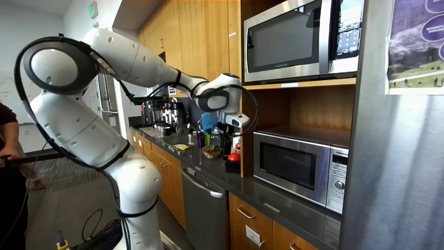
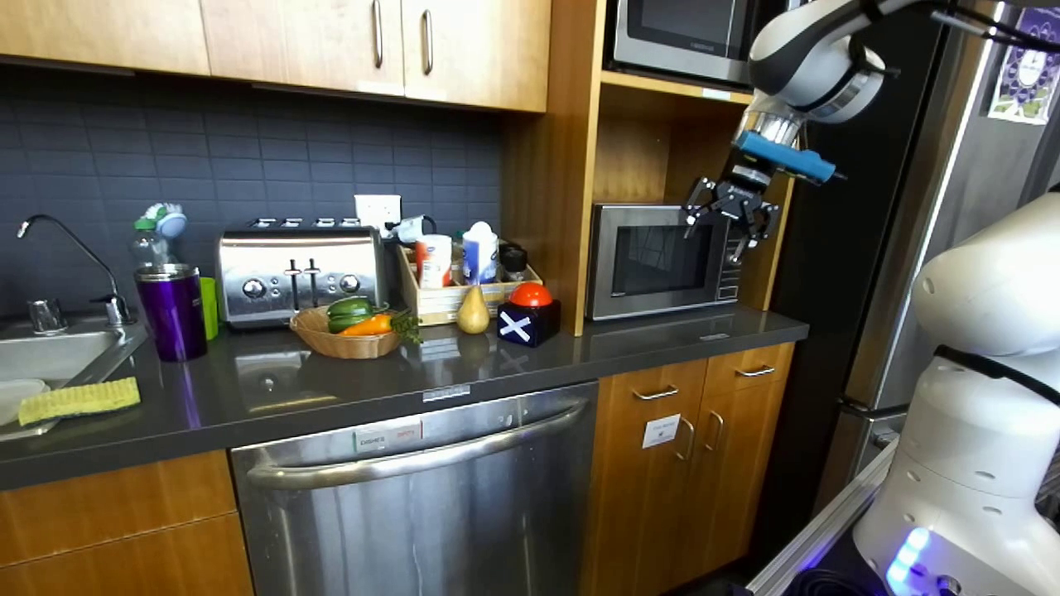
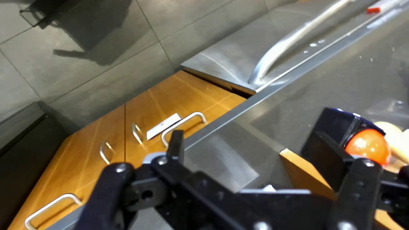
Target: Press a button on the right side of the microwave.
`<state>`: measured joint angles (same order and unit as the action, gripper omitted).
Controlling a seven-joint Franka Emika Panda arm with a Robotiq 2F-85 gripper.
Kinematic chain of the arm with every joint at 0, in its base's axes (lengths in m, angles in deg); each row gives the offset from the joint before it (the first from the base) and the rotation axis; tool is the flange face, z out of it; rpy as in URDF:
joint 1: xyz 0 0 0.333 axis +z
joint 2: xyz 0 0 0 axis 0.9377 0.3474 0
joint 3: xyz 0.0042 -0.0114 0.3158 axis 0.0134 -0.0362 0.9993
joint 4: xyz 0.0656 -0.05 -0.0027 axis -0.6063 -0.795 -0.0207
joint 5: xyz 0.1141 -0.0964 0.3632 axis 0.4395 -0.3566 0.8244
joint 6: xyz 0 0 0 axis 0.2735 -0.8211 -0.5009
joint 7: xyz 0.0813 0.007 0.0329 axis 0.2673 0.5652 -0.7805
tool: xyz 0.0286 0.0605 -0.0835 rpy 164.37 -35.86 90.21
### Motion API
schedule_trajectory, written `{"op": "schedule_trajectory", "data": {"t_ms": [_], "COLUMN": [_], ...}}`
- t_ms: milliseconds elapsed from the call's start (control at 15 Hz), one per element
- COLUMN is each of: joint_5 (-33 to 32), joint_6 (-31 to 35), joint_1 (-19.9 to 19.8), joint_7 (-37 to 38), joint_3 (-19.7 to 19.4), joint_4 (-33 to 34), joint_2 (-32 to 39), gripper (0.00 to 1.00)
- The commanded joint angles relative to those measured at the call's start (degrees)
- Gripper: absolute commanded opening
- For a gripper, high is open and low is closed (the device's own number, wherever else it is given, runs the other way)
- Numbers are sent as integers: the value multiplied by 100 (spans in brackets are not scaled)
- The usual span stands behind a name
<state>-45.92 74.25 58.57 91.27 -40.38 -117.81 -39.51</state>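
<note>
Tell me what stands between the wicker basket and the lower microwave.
In an exterior view: the pear, then the black box with a red dome, then an upright wooden panel beside the microwave. The wooden crate stands behind the pear.

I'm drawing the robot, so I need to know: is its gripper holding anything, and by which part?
Nothing is held. The gripper is open, and the wrist view shows its fingers spread apart with nothing between them.
</note>
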Motion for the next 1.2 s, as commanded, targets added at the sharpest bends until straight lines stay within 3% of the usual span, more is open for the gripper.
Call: {"op": "schedule_trajectory", "data": {"t_ms": [0, 400, 1133], "joint_5": [676, 1026, 705], "joint_6": [1099, 2345, 2756], "joint_1": [-124, -435, -1126], "joint_7": [210, 527, 830], "joint_3": [-37, -89, -175], "joint_4": [-495, -976, -767], "joint_2": [59, -28, 217], "gripper": [100, 100, 100]}}
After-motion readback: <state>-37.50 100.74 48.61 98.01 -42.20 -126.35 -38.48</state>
